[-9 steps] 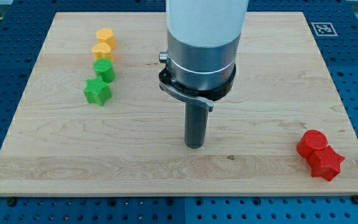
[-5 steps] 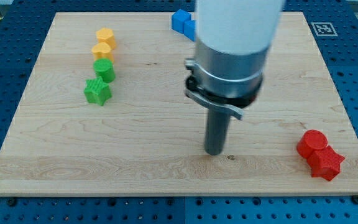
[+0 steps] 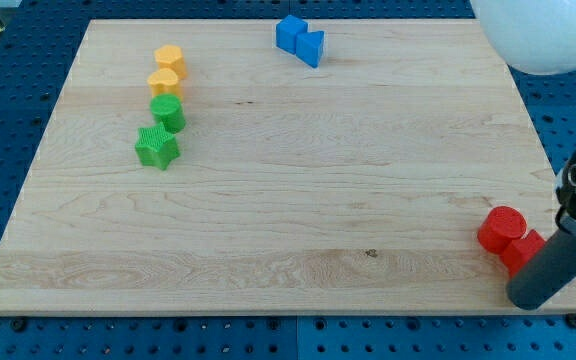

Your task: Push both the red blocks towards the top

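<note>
Two red blocks sit touching at the view's bottom right of the wooden board [image 3: 268, 200]: a red cylinder [image 3: 501, 229] and a red star-shaped block [image 3: 524, 248], partly hidden behind my rod. My tip [image 3: 526, 298] rests at the board's bottom right edge, just below and to the right of the red star block, close against it.
Two blue blocks [image 3: 299, 40] lie at the view's top centre. At the upper left, two orange blocks [image 3: 167, 69] stand in a column above a green cylinder [image 3: 168, 112] and a green star block [image 3: 156, 147]. The board's right and bottom edges are near my tip.
My tip has swept from the board's middle to the bottom right corner, beside the red star block. The red blocks have not visibly moved. The blue blocks are now uncovered.
</note>
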{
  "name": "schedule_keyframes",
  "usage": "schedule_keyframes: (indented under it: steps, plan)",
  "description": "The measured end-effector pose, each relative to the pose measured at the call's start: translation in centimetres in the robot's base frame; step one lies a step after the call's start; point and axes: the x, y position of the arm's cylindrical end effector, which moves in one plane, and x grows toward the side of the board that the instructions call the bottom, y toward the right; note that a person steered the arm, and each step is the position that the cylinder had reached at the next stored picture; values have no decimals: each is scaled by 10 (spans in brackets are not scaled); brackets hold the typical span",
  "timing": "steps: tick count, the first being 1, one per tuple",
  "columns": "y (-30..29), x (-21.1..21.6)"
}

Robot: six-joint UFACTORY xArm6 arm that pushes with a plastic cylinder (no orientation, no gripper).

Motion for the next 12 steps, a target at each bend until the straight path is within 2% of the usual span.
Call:
schedule_keyframes:
  steps: [3, 5, 8, 10, 11, 12]
  plan:
    - [30, 1]
    - [12, -7]
    - [7, -80]
    - [7, -154]
    - [-1, -172]
    - [2, -172]
